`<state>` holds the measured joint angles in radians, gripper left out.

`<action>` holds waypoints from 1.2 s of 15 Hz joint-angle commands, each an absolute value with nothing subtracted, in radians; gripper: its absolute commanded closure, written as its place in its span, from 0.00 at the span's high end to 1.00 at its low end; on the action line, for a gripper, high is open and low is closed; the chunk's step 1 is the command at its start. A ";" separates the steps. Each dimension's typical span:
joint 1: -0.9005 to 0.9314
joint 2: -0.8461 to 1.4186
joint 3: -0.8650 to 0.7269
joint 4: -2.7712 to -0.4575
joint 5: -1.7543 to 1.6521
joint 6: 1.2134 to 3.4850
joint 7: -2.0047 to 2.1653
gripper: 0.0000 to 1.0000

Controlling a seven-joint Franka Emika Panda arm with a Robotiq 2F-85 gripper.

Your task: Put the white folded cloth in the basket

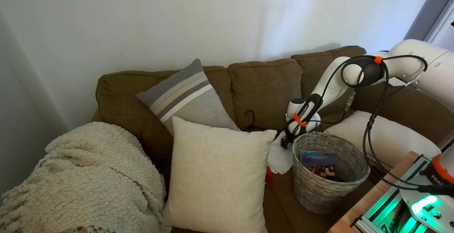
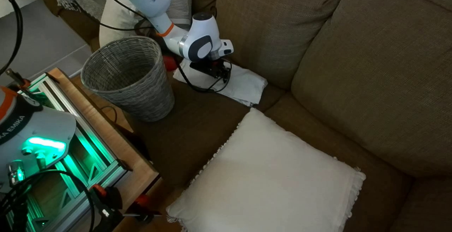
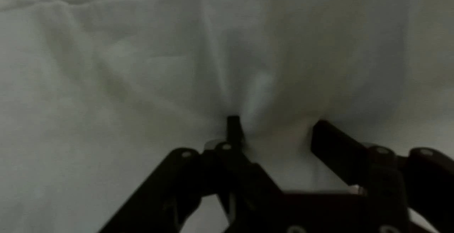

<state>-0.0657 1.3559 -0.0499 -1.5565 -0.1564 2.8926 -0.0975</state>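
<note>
In an exterior view, a fringed white pillow (image 2: 272, 175) lies near, on the brown sofa (image 2: 201, 126). Farther off, at left, stands the woven basket (image 2: 152, 94); near it, to its right, the white folded cloth (image 2: 247, 83) lies on the sofa. The gripper (image 3: 276, 125) points down at it, fingers (image 3: 335, 148) apart, holding nothing, cloth puckered by one fingertip (image 3: 234, 128). Back cushions (image 2: 279, 27) stand farthest.

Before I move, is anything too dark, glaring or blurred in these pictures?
Wrist view: dim and soft, the gripper almost black, the white folded cloth greyed; both exterior views: green light on the robot base blown nearly white at its core; in an exterior view: a pale bluish sheen on the wall.
</note>
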 commanded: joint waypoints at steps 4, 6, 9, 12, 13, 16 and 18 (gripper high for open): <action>-0.071 1.381 -0.046 -1.507 -0.144 2.824 -0.118 0.02; -0.085 1.343 -0.029 -1.540 -0.150 2.809 -0.143 0.00; -0.099 1.237 -0.025 -1.641 -0.167 2.854 -0.188 0.03; -0.143 1.080 0.010 -1.776 -0.191 2.937 -0.278 0.03; -0.162 1.037 0.029 -1.806 -0.198 2.957 -0.309 0.03; -0.202 0.880 0.072 -1.905 -0.211 2.961 -0.371 0.03; -0.201 0.769 0.075 -1.973 -0.219 2.941 -0.392 0.03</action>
